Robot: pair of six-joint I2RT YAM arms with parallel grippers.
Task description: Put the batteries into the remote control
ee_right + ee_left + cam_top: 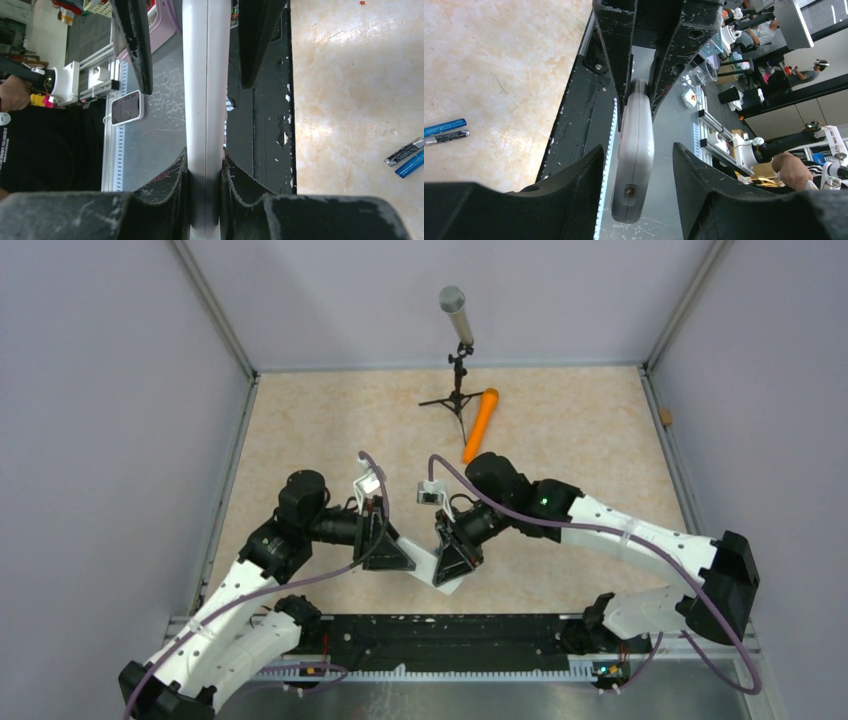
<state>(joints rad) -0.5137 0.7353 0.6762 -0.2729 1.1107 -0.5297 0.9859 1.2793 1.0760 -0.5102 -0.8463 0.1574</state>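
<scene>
The white remote control (432,567) hangs in the air, edge-on, between my two grippers above the table's near edge. My right gripper (205,155) is shut on one end of the remote (206,90). My left gripper (636,152) is open around the other end of the remote (635,120), with a gap on both sides. In the top view the left gripper (392,556) and right gripper (455,558) face each other. Two batteries, one blue and one dark grey, lie side by side on the table, seen in the left wrist view (445,132) and the right wrist view (407,156). They are hidden in the top view.
A grey microphone on a black tripod (457,340) stands at the back. A long orange cylinder (480,425) lies beside it. A black rail (450,640) runs along the near table edge under the remote. Walls close in the left, right and back sides.
</scene>
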